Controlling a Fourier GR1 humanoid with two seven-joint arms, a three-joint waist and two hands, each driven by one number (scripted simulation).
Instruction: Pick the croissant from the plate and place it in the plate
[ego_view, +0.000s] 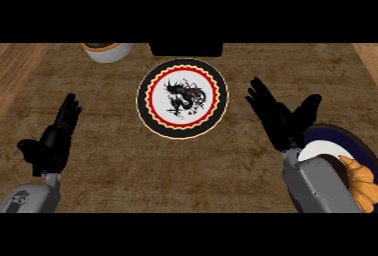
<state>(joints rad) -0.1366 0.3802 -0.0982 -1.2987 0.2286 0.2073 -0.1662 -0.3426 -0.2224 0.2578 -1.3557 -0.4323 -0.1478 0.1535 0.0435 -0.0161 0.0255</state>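
Where the brown woven counter mat (103, 150) runs out, bare pale wood counter (18, 65) shows along the left side and at the top right corner. Item: round patterned plate with black rim, red scalloped ring and dark central figure (181, 98), upper middle, mat clear all round it. Item: dark blue plate with white centre (332, 142), low right, partly hidden by the right forearm and cut by the right edge. Item: golden-brown croissant (359, 177), lying on that blue plate at the right edge. Item: right hand (279, 117), fingers straight and spread, holding nothing, between the two plates. Item: left hand (53, 137), low left, fingers straight, holding nothing. Item: white bowl (108, 51) and black box (186, 48), top edge.
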